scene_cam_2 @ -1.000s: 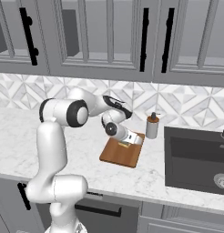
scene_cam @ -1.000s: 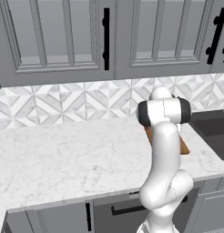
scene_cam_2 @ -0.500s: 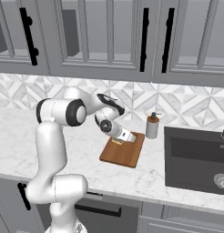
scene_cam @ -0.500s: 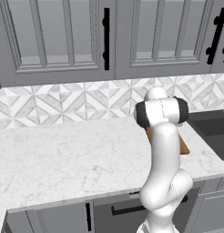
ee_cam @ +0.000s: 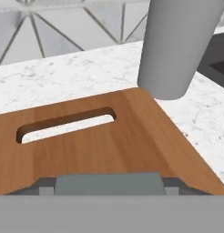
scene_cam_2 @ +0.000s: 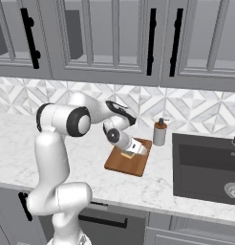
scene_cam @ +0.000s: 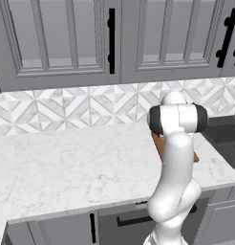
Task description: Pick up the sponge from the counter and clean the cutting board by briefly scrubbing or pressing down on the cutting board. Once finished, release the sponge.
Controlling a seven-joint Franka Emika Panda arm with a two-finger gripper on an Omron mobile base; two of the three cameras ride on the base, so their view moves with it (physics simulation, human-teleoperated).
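Moved: over the last second the gripper [scene_cam_2: 133, 148] has slid slightly back and forth over the cutting board [scene_cam_2: 120, 164], and the forearm has dropped lower.
Pincer: spread wide but pinching the sponge [ee_cam: 109, 183], whose grey top fills the gap between the two fingertips.
Sponge: pressed low on the board, towards its far end. Its yellow layer [scene_cam_2: 126, 154] peeks out under the hand.
Board: flat on the counter [scene_cam_2: 153, 184], with its slot handle [ee_cam: 66, 124] just ahead of the sponge.
Neighbour: a grey soap bottle [scene_cam_2: 160, 133] stands just beyond the far right corner of the board. The sink [scene_cam_2: 205, 165] lies further right.
Risk, bottle: a scrub stroke pushed too far forward could knock the bottle over or shove it towards the sink.
Risk, board: hard downward pressure with a sideways drag could slide the unfixed board across the smooth marble.
Risk, slot: the sponge edge could catch in the slot and twist out of the grip.
Risk, release: letting go while still pressing could make the sponge stick to a finger and lift off with it.
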